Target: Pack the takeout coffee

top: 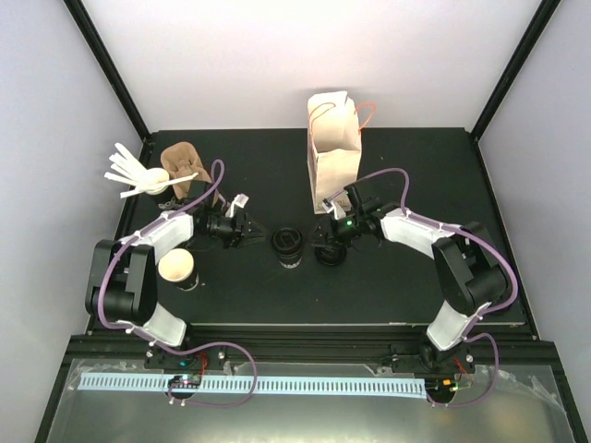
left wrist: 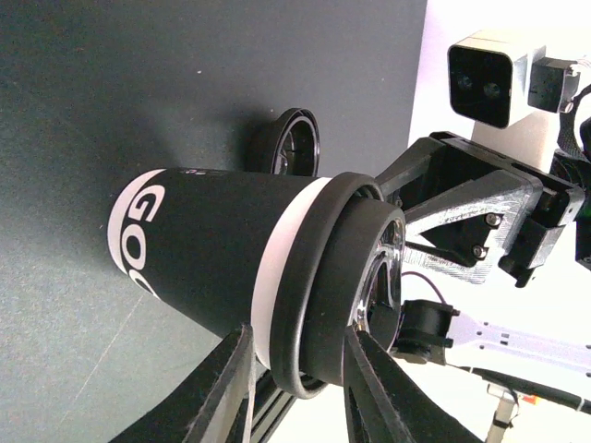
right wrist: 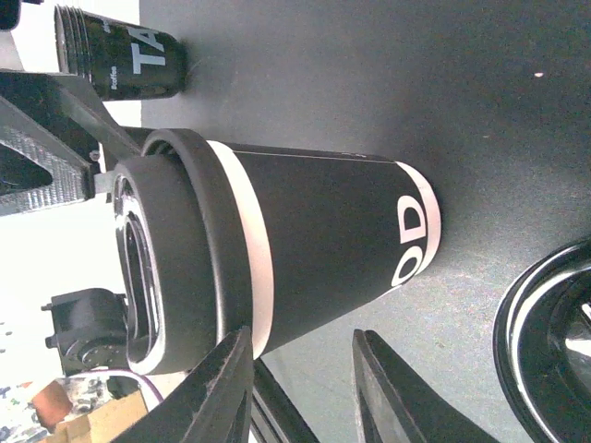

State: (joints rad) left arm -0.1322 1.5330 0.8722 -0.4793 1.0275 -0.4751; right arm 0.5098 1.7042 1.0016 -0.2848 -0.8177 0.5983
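The lidded coffee cup (left wrist: 212,249) stands upright near the middle of the table (top: 434,166). The left gripper (top: 254,233) and right gripper (top: 325,238), on either side, are half open and hold nothing. Paper is likely light and crushable; grip gently below the lid (left wrist: 319,277).

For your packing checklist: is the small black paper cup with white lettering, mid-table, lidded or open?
Lidded: a round black plastic lid caps the small black paper cup in both wrist views.
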